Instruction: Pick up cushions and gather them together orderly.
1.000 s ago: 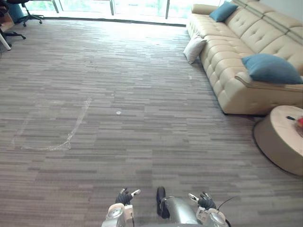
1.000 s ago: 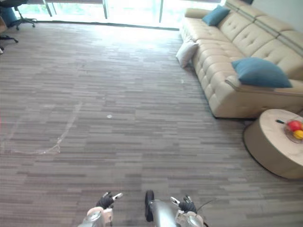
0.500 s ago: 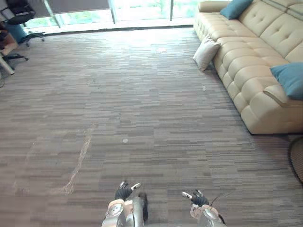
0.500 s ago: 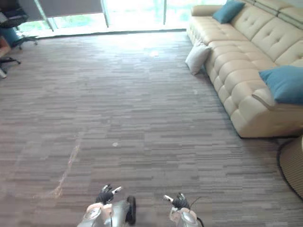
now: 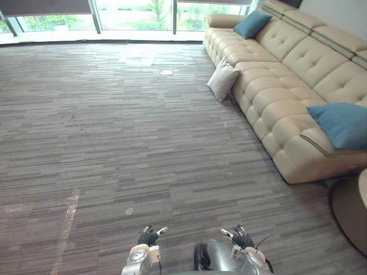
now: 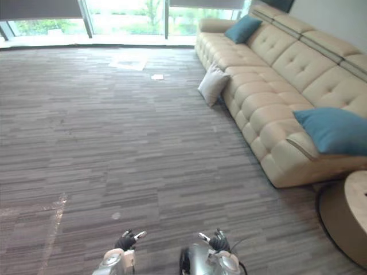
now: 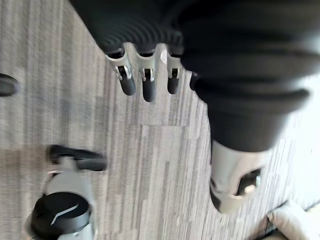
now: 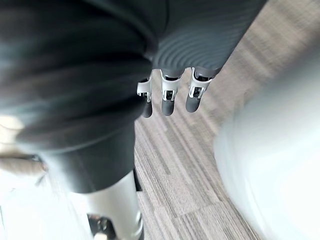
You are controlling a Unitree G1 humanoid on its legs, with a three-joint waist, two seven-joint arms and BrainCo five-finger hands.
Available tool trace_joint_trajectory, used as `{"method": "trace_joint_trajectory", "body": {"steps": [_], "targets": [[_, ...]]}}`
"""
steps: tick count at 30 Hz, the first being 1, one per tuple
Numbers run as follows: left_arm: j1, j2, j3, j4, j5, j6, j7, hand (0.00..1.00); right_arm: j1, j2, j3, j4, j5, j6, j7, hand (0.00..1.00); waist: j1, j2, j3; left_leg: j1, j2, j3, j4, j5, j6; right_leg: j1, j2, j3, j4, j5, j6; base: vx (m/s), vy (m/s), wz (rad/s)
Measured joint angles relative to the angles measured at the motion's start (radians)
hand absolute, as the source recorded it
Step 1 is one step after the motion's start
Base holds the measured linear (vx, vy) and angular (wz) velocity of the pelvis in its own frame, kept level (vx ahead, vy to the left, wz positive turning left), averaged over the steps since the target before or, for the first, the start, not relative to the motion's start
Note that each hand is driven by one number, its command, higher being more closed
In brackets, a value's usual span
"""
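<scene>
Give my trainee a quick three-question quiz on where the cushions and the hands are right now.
1. True or false: the pale cushion lies on the sofa seat.
2. How many blue cushions sit on the sofa?
3. The left hand and right hand hold: A) one cushion each, B) nothing, C) one cushion together.
Key: 1 false, it leans against the sofa on the carpet; 2 two; 3 B.
</scene>
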Motion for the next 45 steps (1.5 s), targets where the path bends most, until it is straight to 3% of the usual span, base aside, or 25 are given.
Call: {"method": "trace_joint_trajectory", "body": {"steps": [1,2,4,5,6,7,9,11,12,14,16,18,19,20,22,26,30,32,34,35,36,38,41,43,45], "targets": [[-0.004,-0.008,0.0,-0.002,0.007,0.004,0.001,0.0,-0.004,-0.013,0.0,-0.004,0.0,-0.001,0.0,0.0,-0.013,-0.002,0.016,-0.021,-0.02,-0.034,0.085,0.05,-0.027,-0.026,-0.039,-0.014,0.129,-0.02,-0.024,0.52,-0.106,0.42],[-0.003,-0.006,-0.003,-0.001,0.008,0.007,0.0,0.0,-0.005,-0.02,-0.001,-0.017,0.0,-0.002,0.001,0.0,-0.023,-0.005,0.024,-0.045,-0.037,-0.044,0.167,0.084,-0.055,-0.04,-0.035,-0.023,0.176,-0.05,0.011,0.57,-0.181,0.47],[0.033,-0.007,0.022,-0.04,0.007,0.006,0.0,0.0,0.005,-0.029,0.042,-0.017,0.001,-0.001,-0.002,0.0,-0.004,0.035,0.001,-0.229,-0.002,-0.041,0.616,0.254,-0.195,0.101,0.023,-0.014,-0.05,-0.077,-0.022,0.51,-0.148,-0.11],[0.034,-0.001,0.036,-0.054,0.007,0.003,-0.003,0.0,-0.001,-0.019,0.049,-0.006,0.002,0.0,-0.002,0.0,0.015,0.063,0.006,-0.315,0.044,-0.018,0.792,0.238,-0.181,0.162,0.063,-0.001,-0.095,-0.095,-0.032,0.7,-0.024,-0.59],[0.033,0.01,0.063,-0.064,0.005,0.003,0.003,0.0,-0.026,0.009,0.051,0.026,0.002,0.005,-0.004,0.0,0.034,0.049,0.035,-0.438,0.08,0.032,0.926,0.158,-0.07,0.29,0.083,0.029,-0.163,-0.138,-0.054,0.62,0.012,-0.43],[0.036,0.012,0.061,-0.069,0.004,0.003,0.002,0.0,-0.025,0.016,0.051,0.029,0.002,0.008,-0.005,0.0,0.042,0.043,0.039,-0.467,0.083,0.047,0.926,0.14,-0.061,0.323,0.081,0.037,-0.181,-0.143,-0.053,0.8,0.0,-0.43],[0.073,0.026,0.062,-0.154,-0.015,-0.017,0.002,0.0,-0.011,0.032,0.068,0.031,0.002,0.015,-0.01,0.0,0.081,-0.004,0.026,-0.648,0.091,0.178,0.582,0.052,-0.056,0.497,0.044,0.111,-0.321,-0.169,0.001,0.8,0.066,-0.79],[0.075,0.028,0.067,-0.156,-0.014,-0.019,0.002,0.0,-0.009,0.032,0.064,0.029,0.002,0.016,-0.012,0.0,0.09,-0.003,0.024,-0.659,0.082,0.189,0.281,0.092,-0.061,0.553,0.023,0.155,-0.356,-0.195,0.031,0.74,0.211,-0.89],[0.077,0.032,0.074,-0.162,-0.014,-0.018,0.002,0.0,-0.002,0.036,0.065,0.034,0.001,0.022,-0.013,0.0,0.103,-0.023,0.008,-0.672,0.059,0.179,0.185,0.236,-0.063,0.609,-0.014,0.203,-0.395,-0.216,0.054,0.94,0.344,-0.99],[0.082,0.049,0.076,-0.154,-0.014,-0.017,0.004,0.0,-0.004,0.042,0.066,0.051,0.0,0.023,-0.012,0.0,0.097,-0.057,-0.038,-0.659,0.018,0.217,0.18,0.235,-0.003,0.604,-0.061,0.236,-0.39,-0.213,0.065,0.67,0.259,-0.51],[0.069,0.049,0.077,-0.143,-0.013,-0.016,0.004,0.0,0.006,0.054,0.064,0.051,-0.001,0.026,-0.012,0.0,0.094,-0.073,-0.04,-0.631,0.009,0.244,0.279,0.184,0.081,0.587,-0.097,0.262,-0.264,-0.118,0.142,0.78,0.324,-0.27],[0.067,0.052,0.077,-0.132,-0.013,-0.015,0.005,0.0,0.005,0.059,0.073,0.043,-0.001,0.025,-0.011,0.0,0.097,-0.064,-0.024,-0.633,0.027,0.26,0.414,0.162,0.09,0.551,-0.091,0.278,-0.061,-0.019,0.15,0.5,0.265,-0.49],[0.075,0.054,0.066,-0.136,-0.013,-0.018,0.012,0.0,0.032,0.045,0.091,0.02,-0.003,0.021,-0.009,0.0,0.104,-0.049,-0.038,-0.517,0.012,0.25,0.25,0.132,0.054,0.451,-0.09,0.285,0.205,0.021,0.209,0.59,0.31,-0.62],[0.066,0.059,0.053,-0.103,-0.014,-0.01,0.017,0.0,0.045,0.046,0.096,-0.005,-0.006,0.015,-0.004,0.0,0.086,-0.057,-0.042,-0.407,-0.044,0.22,0.15,0.067,0.061,0.353,-0.101,0.279,0.428,-0.016,0.201,0.46,0.207,-0.34],[0.022,0.047,0.019,-0.06,-0.014,-0.006,0.019,0.0,0.056,0.042,0.086,-0.026,-0.007,0.014,-0.004,0.0,0.055,-0.069,-0.037,-0.336,-0.072,0.2,0.085,0.058,0.075,0.233,-0.089,0.237,0.55,-0.074,0.181,0.43,0.117,0.23],[-0.009,0.001,0.021,-0.045,-0.014,0.005,0.02,0.0,0.042,0.032,0.038,-0.062,-0.007,0.0,-0.004,0.0,0.029,-0.033,0.012,-0.14,-0.064,0.167,-0.051,0.026,0.09,0.02,-0.038,0.019,0.401,-0.174,0.129,0.52,0.086,0.21],[0.0,0.008,0.017,-0.043,-0.014,0.007,0.019,0.0,0.02,0.028,0.015,-0.005,-0.001,0.0,-0.001,0.0,0.017,-0.07,0.013,0.002,-0.088,0.075,-0.112,0.023,0.094,-0.001,0.014,-0.015,-0.151,0.004,0.089,0.56,-0.042,0.63],[0.024,0.006,0.022,-0.035,-0.013,0.009,0.018,0.0,0.01,0.021,0.016,0.013,-0.001,0.001,0.001,0.0,0.0,-0.062,0.001,0.016,-0.075,0.003,-0.033,0.013,0.077,0.018,0.028,0.011,-0.1,0.083,-0.021,0.65,-0.134,0.68],[0.034,0.002,0.026,-0.036,-0.011,0.009,0.017,0.0,-0.003,0.012,0.028,0.016,-0.001,0.005,0.002,0.0,0.006,-0.015,-0.007,-0.066,-0.054,-0.006,0.195,0.031,0.021,0.055,0.041,-0.003,-0.097,0.032,-0.029,0.73,-0.106,0.24],[0.033,-0.002,0.045,-0.041,-0.011,0.009,0.019,0.0,-0.01,0.01,0.056,0.013,-0.001,0.006,0.002,0.0,0.008,0.007,0.0,-0.184,-0.039,-0.006,0.453,0.121,-0.113,0.109,0.058,0.013,-0.135,0.012,-0.036,0.67,-0.036,-0.43],[0.037,-0.003,0.063,-0.054,-0.011,0.008,0.018,0.0,-0.014,0.014,0.079,0.016,-0.001,0.011,0.003,0.0,0.021,0.029,0.006,-0.304,-0.001,0.0,0.708,0.223,-0.191,0.184,0.086,0.039,-0.191,0.003,-0.047,0.81,-0.031,-0.56],[0.035,0.002,0.076,-0.077,-0.014,0.006,0.014,0.0,-0.023,0.033,0.089,0.024,-0.001,0.018,0.0,0.0,0.042,0.027,0.03,-0.402,0.043,0.044,0.912,0.184,-0.124,0.319,0.111,0.084,-0.255,-0.021,-0.059,0.6,0.019,-0.75],[0.045,0.015,0.074,-0.131,-0.015,-0.008,0.014,0.0,-0.028,0.054,0.111,0.023,0.0,0.022,-0.004,0.0,0.071,-0.008,0.032,-0.56,0.089,0.119,0.882,0.115,-0.059,0.465,0.092,0.174,-0.353,-0.048,-0.054,0.5,0.075,-0.81],[0.047,0.007,0.068,-0.149,-0.015,-0.011,0.013,0.0,-0.03,0.051,0.103,0.018,0.0,0.022,-0.011,0.0,0.078,-0.011,0.028,-0.643,0.1,0.181,0.65,0.071,-0.045,0.534,0.059,0.228,-0.401,-0.074,-0.029,0.49,0.155,-0.7],[0.053,0.002,0.073,-0.158,-0.015,-0.016,0.014,0.0,-0.022,0.049,0.077,0.02,0.0,0.023,-0.014,0.0,0.087,-0.009,0.021,-0.656,0.062,0.138,0.215,0.125,-0.079,0.594,0.015,0.277,-0.434,-0.121,0.003,0.55,0.231,-0.55]]}}
